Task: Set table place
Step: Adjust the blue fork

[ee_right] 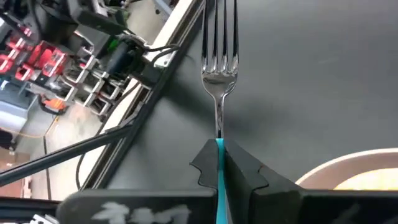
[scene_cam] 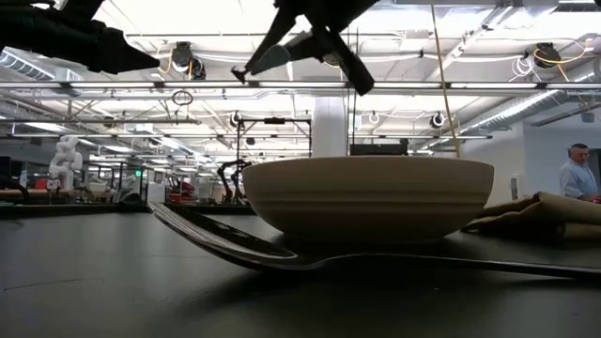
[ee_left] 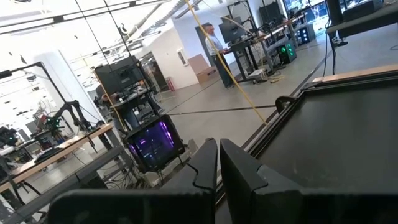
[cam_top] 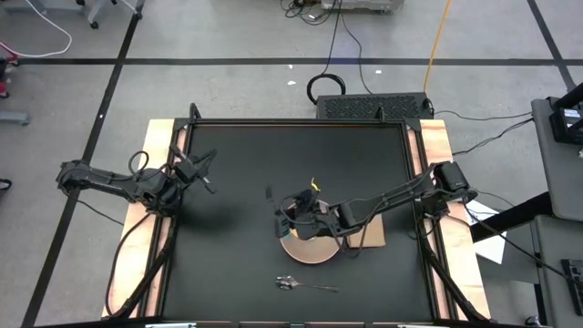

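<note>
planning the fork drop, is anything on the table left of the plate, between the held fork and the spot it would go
Nothing visible. The right gripper is shut on the fork, held over the bare black table just left of the plate. The spoon lies nearer the front edge, and the napkin is right of the plate.

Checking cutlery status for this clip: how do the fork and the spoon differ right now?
The fork is clamped in the right tool, lifted off the table; the spoon lies flat on the table, untouched. The fork has a blue handle; the spoon is all silver. The fork hangs near the plate; the spoon sits by the front edge. Both have metal heads.
</note>
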You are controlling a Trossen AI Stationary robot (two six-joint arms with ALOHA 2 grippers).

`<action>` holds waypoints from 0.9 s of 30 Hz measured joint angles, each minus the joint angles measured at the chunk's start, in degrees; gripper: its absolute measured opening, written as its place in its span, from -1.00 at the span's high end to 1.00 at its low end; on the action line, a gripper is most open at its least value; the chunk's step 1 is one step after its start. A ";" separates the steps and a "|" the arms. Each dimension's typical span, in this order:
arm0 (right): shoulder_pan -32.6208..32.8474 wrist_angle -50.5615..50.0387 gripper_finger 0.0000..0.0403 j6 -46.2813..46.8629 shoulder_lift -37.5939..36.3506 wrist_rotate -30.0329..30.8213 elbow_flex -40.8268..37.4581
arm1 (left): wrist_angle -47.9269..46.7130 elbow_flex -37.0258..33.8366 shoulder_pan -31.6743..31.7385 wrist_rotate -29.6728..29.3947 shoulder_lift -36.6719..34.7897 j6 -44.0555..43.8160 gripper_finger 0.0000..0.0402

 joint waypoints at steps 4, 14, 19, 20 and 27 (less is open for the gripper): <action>-0.11 2.36 1.00 2.84 2.35 -0.18 -0.06 | 0.03 0.00 -0.02 0.00 0.00 -0.03 0.87; -0.09 13.24 1.00 6.56 7.45 1.32 -0.04 | -0.27 0.00 -0.04 0.00 0.02 -0.50 0.87; -0.17 12.41 1.00 6.83 7.68 1.41 0.00 | -1.74 0.00 -0.04 0.00 0.02 -1.81 0.87; -0.22 12.33 1.00 5.83 7.64 1.45 0.00 | -2.02 0.00 -0.04 0.00 0.00 -1.94 0.87; -0.65 7.66 1.00 -0.43 7.13 1.13 1.30 | -2.21 0.00 -0.04 0.00 0.00 -2.82 0.87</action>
